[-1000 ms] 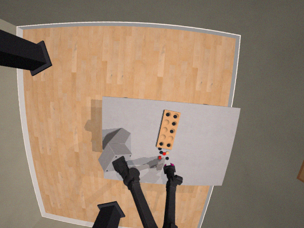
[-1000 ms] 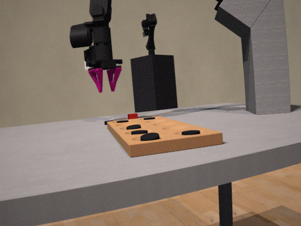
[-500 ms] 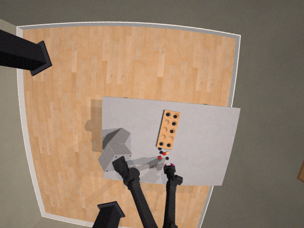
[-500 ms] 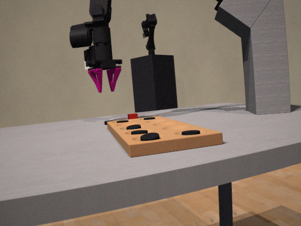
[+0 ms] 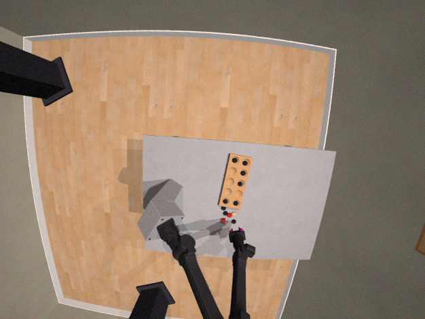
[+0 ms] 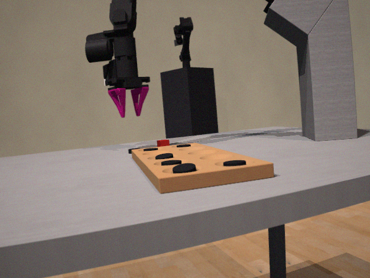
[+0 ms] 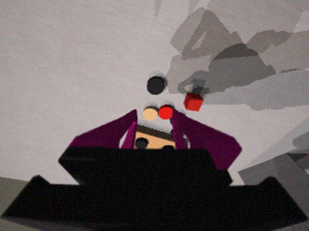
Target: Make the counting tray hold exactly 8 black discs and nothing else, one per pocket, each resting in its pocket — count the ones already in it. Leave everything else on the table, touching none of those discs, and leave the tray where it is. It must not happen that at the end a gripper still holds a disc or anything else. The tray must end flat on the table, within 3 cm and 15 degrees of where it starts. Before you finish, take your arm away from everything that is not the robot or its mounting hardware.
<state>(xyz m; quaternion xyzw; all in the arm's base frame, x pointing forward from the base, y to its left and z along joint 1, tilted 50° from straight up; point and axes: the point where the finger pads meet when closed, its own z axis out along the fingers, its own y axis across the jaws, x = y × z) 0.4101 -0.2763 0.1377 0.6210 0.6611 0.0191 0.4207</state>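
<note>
The wooden counting tray (image 5: 235, 180) lies flat on the grey table, and it also shows in the exterior view (image 6: 203, 165). Several black discs sit in its pockets, among them one at the far end (image 5: 235, 159) and one at the near end (image 5: 235, 203). Other pockets are empty. Loose pieces lie just off the near end: black discs (image 5: 223, 208) (image 5: 233, 220), a red disc (image 5: 229, 214), a tan disc (image 5: 234, 214) and a red cube (image 5: 223, 220). My gripper (image 5: 235, 229) (image 6: 129, 115) hangs well above the table beside this cluster. Its magenta fingers stand apart and empty. The wrist view shows a loose black disc (image 7: 155, 86), the red cube (image 7: 192, 102), the tan disc (image 7: 150, 114) and the red disc (image 7: 165, 113).
A grey angular pedestal (image 5: 161, 209) stands on the table's left part, by the arm's base. A black camera stand (image 6: 188, 102) is behind the table. The table's front edge is close to the gripper.
</note>
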